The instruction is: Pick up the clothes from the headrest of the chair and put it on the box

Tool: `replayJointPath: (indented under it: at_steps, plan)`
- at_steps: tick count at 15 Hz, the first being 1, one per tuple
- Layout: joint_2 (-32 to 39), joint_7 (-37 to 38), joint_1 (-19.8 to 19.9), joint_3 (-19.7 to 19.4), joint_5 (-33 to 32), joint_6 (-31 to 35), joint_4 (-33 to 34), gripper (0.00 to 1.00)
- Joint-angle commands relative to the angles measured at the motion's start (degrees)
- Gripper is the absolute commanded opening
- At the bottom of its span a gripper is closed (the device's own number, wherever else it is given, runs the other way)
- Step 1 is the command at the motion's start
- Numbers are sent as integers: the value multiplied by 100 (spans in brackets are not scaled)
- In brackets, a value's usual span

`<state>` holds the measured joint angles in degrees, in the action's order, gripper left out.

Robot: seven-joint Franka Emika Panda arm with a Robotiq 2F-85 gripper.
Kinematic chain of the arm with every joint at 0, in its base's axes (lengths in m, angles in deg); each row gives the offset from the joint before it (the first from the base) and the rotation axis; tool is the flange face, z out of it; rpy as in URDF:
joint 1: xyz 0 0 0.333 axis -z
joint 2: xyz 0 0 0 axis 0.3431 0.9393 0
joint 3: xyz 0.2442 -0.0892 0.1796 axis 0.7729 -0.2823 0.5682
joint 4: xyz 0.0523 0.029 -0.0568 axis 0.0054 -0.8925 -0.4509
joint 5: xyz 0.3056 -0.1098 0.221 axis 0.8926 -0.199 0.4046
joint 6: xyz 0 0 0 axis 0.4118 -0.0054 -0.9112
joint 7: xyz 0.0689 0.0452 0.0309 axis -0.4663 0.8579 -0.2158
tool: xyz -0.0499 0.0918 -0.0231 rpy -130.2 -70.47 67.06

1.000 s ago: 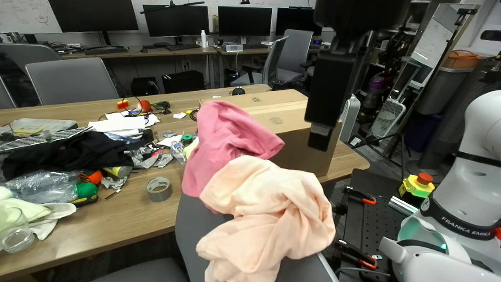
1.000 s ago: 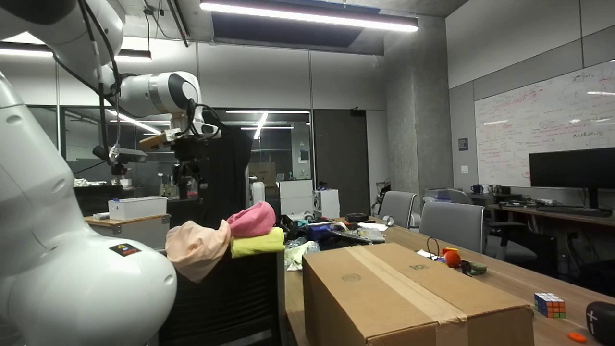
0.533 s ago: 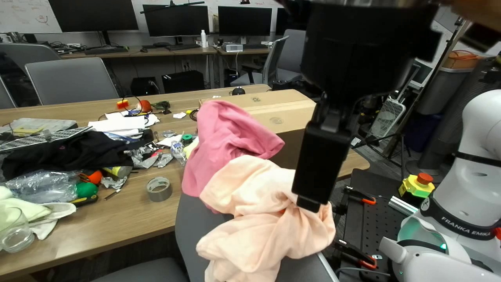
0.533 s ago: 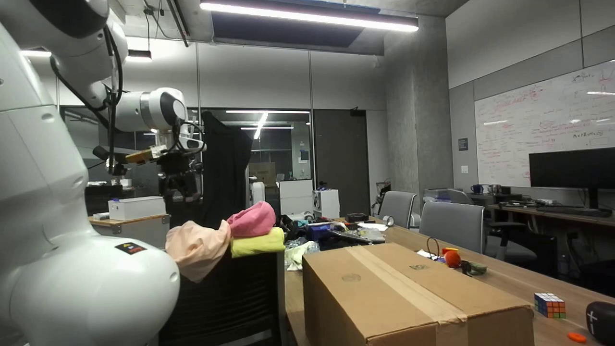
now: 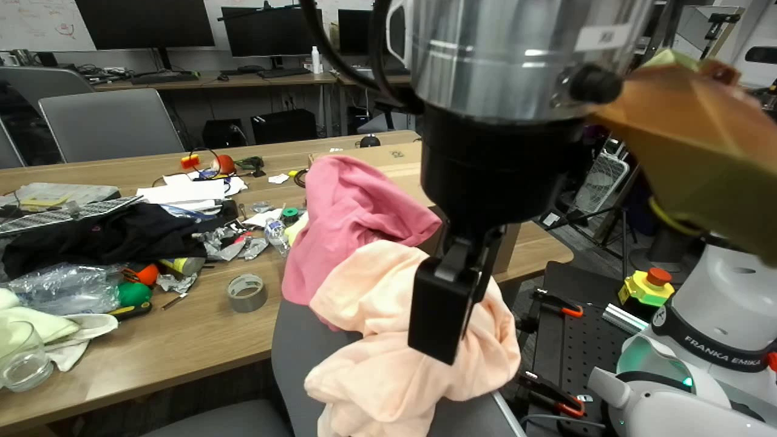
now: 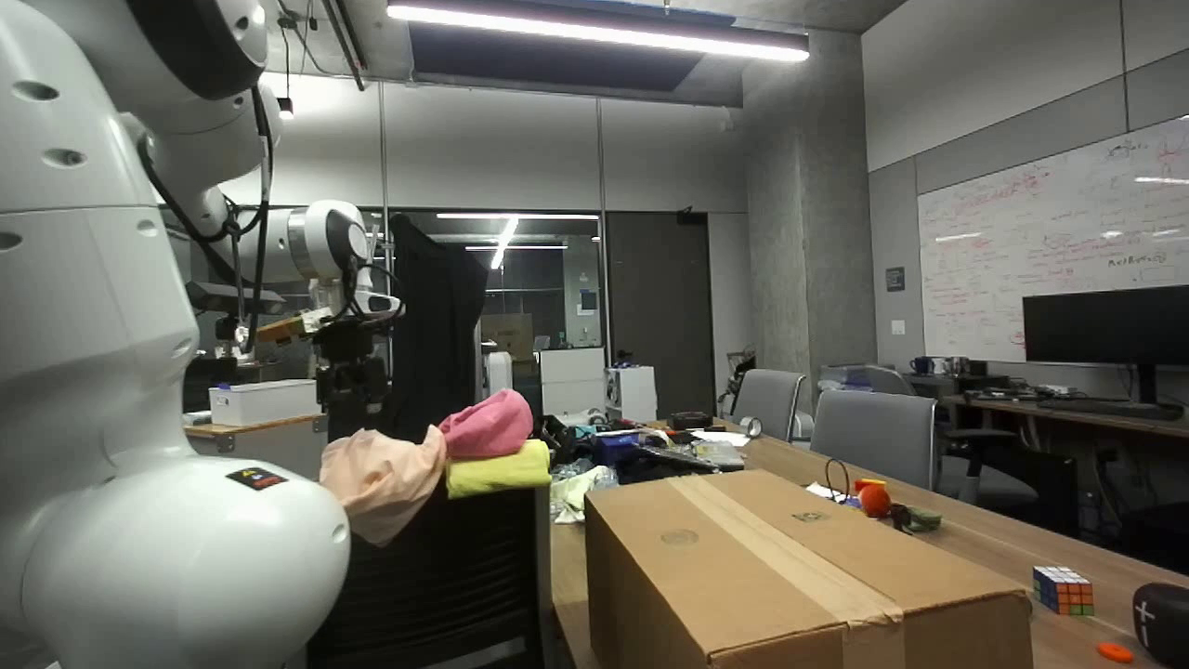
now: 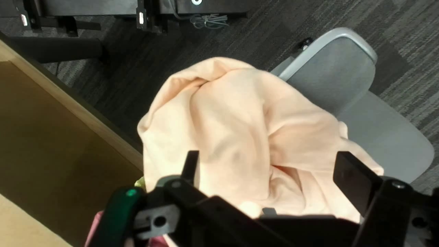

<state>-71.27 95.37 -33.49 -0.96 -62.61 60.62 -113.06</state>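
Note:
A peach cloth [image 5: 388, 382] lies bunched over the grey chair back [image 5: 309, 340], and it also shows in an exterior view [image 6: 381, 474] and the wrist view [image 7: 233, 116]. A pink cloth [image 5: 352, 212] lies beside it, on a folded yellow cloth [image 6: 502, 469]. My gripper [image 7: 272, 168] is open above the peach cloth, with its fingers wide apart and nothing held. In both exterior views the gripper [image 5: 446, 315] [image 6: 358, 395] is upright over the cloth. I cannot tell whether the fingertips touch it. The closed cardboard box [image 6: 743, 557] stands on the table.
The wooden table [image 5: 200, 340] holds a tape roll [image 5: 246, 293], a black cloth [image 5: 109, 243] and clutter. The box side [image 7: 51, 137] and table edge [image 7: 79, 103] are near the gripper. A grey chair part [image 7: 329, 72] is at right. The robot base [image 5: 710, 328] stands beside the chair.
My gripper has moved away from in front of the box and down over the peach cloth. The cloths, chair and box have not moved.

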Motion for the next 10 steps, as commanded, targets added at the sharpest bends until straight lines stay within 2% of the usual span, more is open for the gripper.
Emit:
replayJointPath:
  at_steps: [1, 9, 10]
  plan:
    - [266, 367, -113, -68, -323, 149, 89, 100]
    - [531, 637, -181, -176, -591, 17, 202, 100]
    - [536, 639, -187, -186, -616, 17, 208, 87]
